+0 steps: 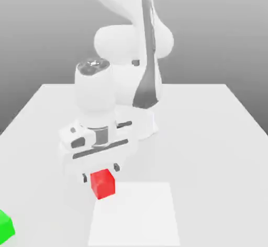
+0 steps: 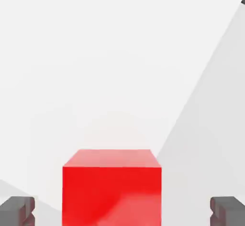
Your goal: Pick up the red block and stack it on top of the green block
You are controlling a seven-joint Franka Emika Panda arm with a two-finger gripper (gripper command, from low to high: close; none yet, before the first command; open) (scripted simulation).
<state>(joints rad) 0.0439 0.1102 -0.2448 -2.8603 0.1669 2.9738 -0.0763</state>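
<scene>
Red block (image 2: pixel 111 186) | between my wide-open, empty gripper (image 1: pixel 100 172) fingers (image 2: pixel 18 209) | likely rigid, light; pinch flat side faces | green block (image 1: pixel 6 226) at 8 o'clock on desk (image 1: pixel 209 136).

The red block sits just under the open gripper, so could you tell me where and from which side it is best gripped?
Grip the red block by its two opposite upright faces, coming straight down from above. It lies flat on the table, faces roughly square to the open gripper, whose fingertips already flank it with space on each side.
</scene>
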